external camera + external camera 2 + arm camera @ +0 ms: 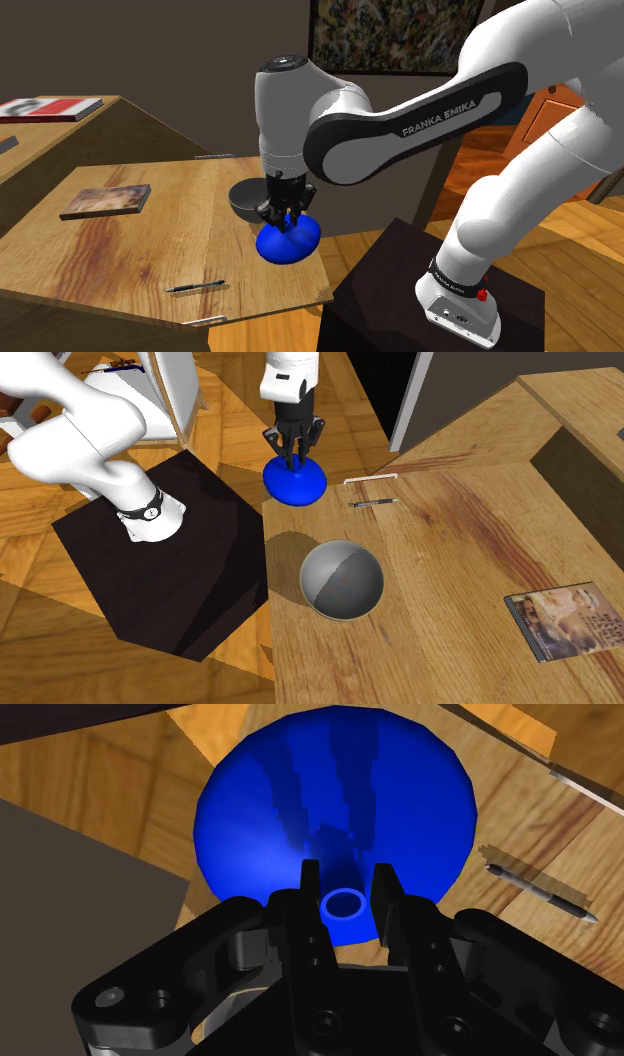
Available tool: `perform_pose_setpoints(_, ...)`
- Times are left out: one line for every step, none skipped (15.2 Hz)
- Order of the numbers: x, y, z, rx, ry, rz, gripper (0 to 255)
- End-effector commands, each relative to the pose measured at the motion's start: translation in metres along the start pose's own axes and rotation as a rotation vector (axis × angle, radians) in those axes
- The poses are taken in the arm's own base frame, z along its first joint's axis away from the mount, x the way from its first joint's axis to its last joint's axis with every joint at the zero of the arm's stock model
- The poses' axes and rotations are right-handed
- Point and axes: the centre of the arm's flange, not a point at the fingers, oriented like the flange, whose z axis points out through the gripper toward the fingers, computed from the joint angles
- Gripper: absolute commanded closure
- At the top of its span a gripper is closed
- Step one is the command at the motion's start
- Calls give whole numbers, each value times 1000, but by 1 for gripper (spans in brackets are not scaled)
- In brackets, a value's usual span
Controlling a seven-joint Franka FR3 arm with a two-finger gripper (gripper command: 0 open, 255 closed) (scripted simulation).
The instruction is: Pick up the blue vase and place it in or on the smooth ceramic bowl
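Blue and squat, the vase [298, 492] is at the corner of the wooden table [450, 552] nearest the black stand [170, 582]; we cannot tell whether it touches the wood. We see the gripper [346, 874] pointing straight down over it, its two fingers [310, 886] drawn in narrowly and clasping the vase's slim neck. The grey bowl [342, 580] stands near the vase but apart from it. A pen [373, 503] lies close by.

gripper [346, 882] clasping blue vase [290, 804] neck, pen [543, 891] near
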Motion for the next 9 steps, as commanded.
perform_pose_setpoints(1, 1, -12, 0, 0, 0, 255)
perform_pose_setpoints(1, 2, -17, 0, 0, 0, 255)
perform_pose_setpoints(2, 2, -22, 0, 0, 0, 255)
perform_pose_setpoints(2, 3, -27, 0, 0, 0, 255)
perform_pose_setpoints(3, 3, -32, 0, 0, 0, 255)
perform_pose_setpoints(3, 4, -38, 0, 0, 0, 255)
perform_pose_setpoints(4, 4, -43, 0, 0, 0, 255)
perform_pose_setpoints(4, 5, -48, 0, 0, 0, 255)
perform_pose_setpoints(5, 5, -53, 0, 0, 0, 255)
